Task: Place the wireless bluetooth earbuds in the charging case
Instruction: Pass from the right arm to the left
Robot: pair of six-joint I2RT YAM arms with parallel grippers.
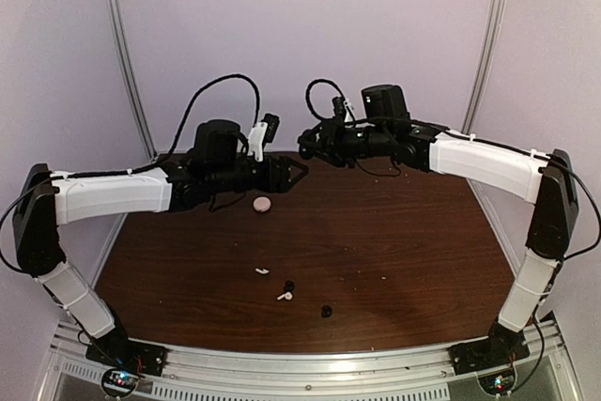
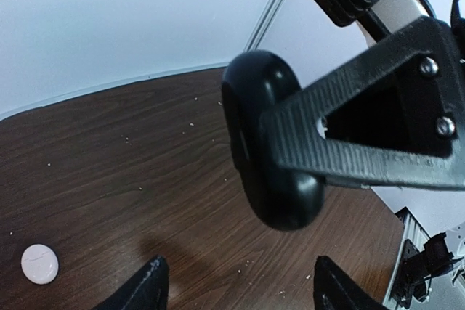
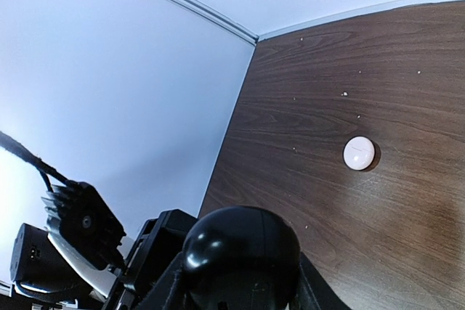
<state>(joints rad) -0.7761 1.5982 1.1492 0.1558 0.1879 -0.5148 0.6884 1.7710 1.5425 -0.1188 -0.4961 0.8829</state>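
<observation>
Wireless earbuds, two tiny black rounded pieces, lie loose on the dark wood-grain table towards its near edge. The second earbud sits a little nearer and to the right of the first, and two small white stemmed earbuds lie close by. Neither black piece is in the glossy black oval charging case, so the inserting itself has not begun. The case is lifted well above the tabletop at the far side, clamped between the fingers of the right gripper, which press on its two broad faces. In the left wrist view its lid looks closed, though the seam is hard to read. The left gripper hangs just in front of the case with its fingers spread apart and nothing between them. A pale pink round disc rests on the wood below and takes no part. By my judgement, what is left is nearly everything: getting the case open, then fetching each black earbud and seating it in its well.
</observation>
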